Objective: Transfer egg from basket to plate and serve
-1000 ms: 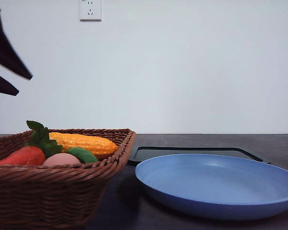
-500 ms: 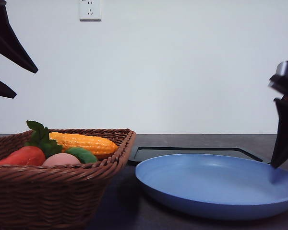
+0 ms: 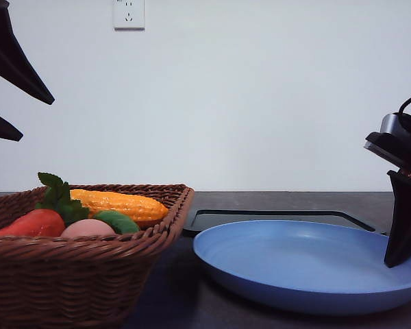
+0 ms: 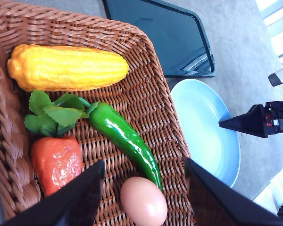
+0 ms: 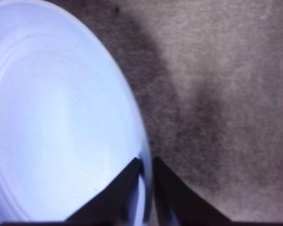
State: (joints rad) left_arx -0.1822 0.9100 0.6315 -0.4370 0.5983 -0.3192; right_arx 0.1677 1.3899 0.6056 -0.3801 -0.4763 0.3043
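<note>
Both wrist views clarify: left end effector (image 4: 144, 188) wide above egg (image 4: 143, 201); right end effector (image 5: 146, 165) pinches plate (image 5: 61, 117) rim.

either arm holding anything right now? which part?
Left tool is open above the egg in the basket, holding nothing. Right tool is closed on the plate rim.

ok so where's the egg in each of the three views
Front view: the egg peeks over the near rim of the basket, between the red vegetable and the green pepper.
Left wrist view: it lies on the basket floor, between the left gripper fingers, touching the pepper's tip.
Right wrist view: no egg in this picture.
Shared landmark: the blue plate.
</note>
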